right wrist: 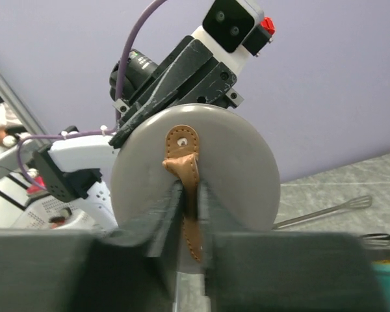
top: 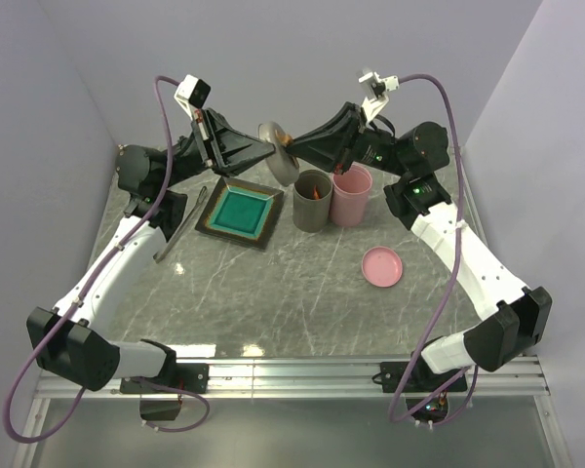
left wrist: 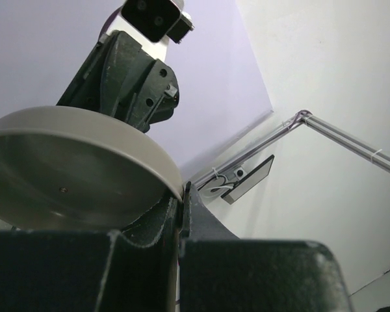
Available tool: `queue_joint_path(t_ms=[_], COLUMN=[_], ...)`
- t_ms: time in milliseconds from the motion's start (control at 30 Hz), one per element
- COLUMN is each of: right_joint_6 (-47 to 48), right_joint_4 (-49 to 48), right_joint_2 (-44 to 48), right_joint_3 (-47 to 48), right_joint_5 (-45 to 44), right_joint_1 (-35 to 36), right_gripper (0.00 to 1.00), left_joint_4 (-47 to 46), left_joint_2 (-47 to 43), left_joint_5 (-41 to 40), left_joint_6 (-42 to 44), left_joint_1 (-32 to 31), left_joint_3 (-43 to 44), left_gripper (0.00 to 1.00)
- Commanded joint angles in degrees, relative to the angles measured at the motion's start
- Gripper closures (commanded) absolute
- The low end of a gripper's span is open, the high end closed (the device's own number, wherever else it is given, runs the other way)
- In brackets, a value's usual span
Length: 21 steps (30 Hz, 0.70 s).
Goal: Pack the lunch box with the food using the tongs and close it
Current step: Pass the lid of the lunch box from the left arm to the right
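A round grey lid [top: 278, 152] hangs on edge in the air between both arms, above the back of the table. My left gripper [left wrist: 183, 190] is shut on the lid's rim [left wrist: 149, 153]. My right gripper [right wrist: 190, 190] is shut on the tan leather strap [right wrist: 184, 156] fixed to the lid's top face [right wrist: 240, 162]. Below stands the lunch box: a grey tub [top: 312, 201] with orange-red food [top: 317, 192] inside, and a pink tub [top: 352, 195] beside it. The silver tongs [top: 176, 225] lie on the table left of the plate.
A square dark plate [top: 214, 222] with a teal centre sits left of the tubs. A pink lid [top: 381, 266] lies flat on the marble table toward the right. Purple walls close in the back and both sides.
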<state>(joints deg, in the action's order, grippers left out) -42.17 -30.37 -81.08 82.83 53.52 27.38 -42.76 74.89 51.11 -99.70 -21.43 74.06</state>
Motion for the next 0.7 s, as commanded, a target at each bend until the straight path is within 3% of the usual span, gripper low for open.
queue_joint_path(t_ms=[0,33,200,233,367,400,467,500,667], right_joint_6=[1.22,1.04,3.05,4.98,10.08,10.88,13.51,14.91,28.79], right_joint_4=[2.69,2.51,6.62,8.03,15.41,18.13,21.04,25.32,38.61], right_joint_2=[0.39,0.48,1.27,1.71,2.85,3.12,3.91,4.17,4.88], right_joint_3=[1.72,1.72,2.25,2.51,2.86,2.87,3.21,3.74,8.04], right_joint_5=[2.03,2.29,2.73,2.21,-1.21,-1.92,-3.58,-4.64,-13.5], right_joint_1=[2.07,2.15,2.07,1.89,0.23,-0.3,-1.8,-2.32,-3.29], right_gripper=[0.87,0.99,1.0,1.0,1.0,1.0,1.0,1.0,1.0], left_joint_4=[-3.12,-3.12,-0.93,-0.57,2.24,2.94,5.75,7.59,23.29], left_joint_2=[-0.45,-0.54,-0.71,-0.8,-1.41,-1.59,-2.55,-2.99,-7.04], left_joint_5=[-0.58,-0.66,-1.01,-1.1,-1.1,-1.1,-0.93,-0.84,-2.77], left_joint_6=[0.91,0.91,3.1,4.5,9.16,9.96,13.46,15.22,32.27], left_joint_1=[-0.89,-0.89,-0.63,-0.37,0.95,1.39,2.79,3.23,6.22], left_joint_3=[2.05,1.88,1.44,1.35,0.47,0.12,-0.41,-0.5,0.03], left_gripper=[1.0,1.0,0.99,0.94,0.61,0.48,0.35,0.21,0.06])
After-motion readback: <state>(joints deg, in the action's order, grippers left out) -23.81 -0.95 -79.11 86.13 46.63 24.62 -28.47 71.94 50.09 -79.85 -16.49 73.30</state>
